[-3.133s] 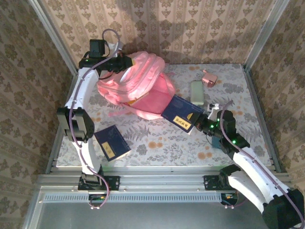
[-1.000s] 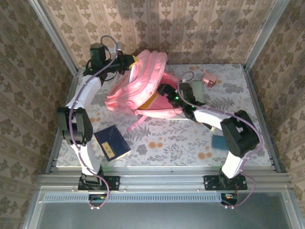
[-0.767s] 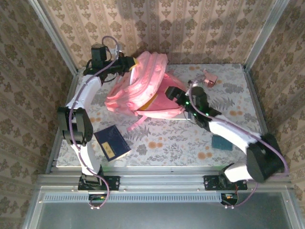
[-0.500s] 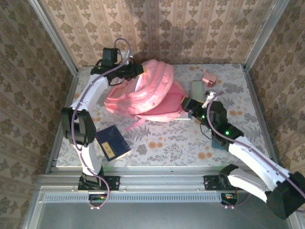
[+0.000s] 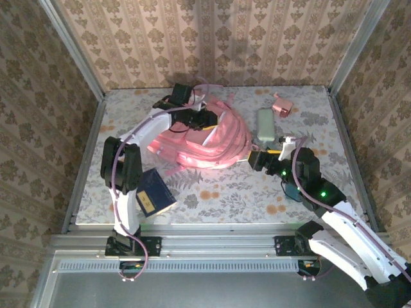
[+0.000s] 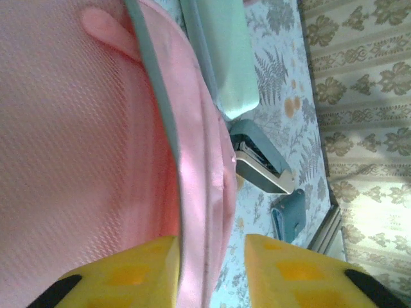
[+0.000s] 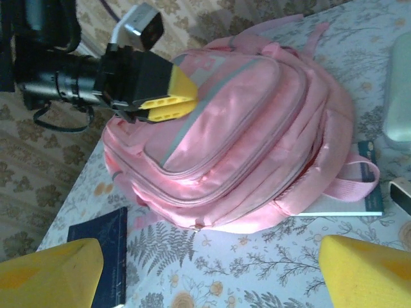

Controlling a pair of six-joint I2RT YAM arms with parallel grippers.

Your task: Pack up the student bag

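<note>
student bag [image 7: 244, 128] | rim between left gripper [image 6: 210, 250] jaws | right gripper [image 7: 209, 263] near, apart

The left arm [image 5: 144, 131] and right arm [image 5: 350, 228] were built of white links and black joints. A mauve cable [image 5: 114, 179] was strung along the left one; green lights [image 5: 323, 193] were lit on the right. The black left gripper [image 7: 183, 96] was fitted with yellow finger pads [image 6: 302, 273].
</note>
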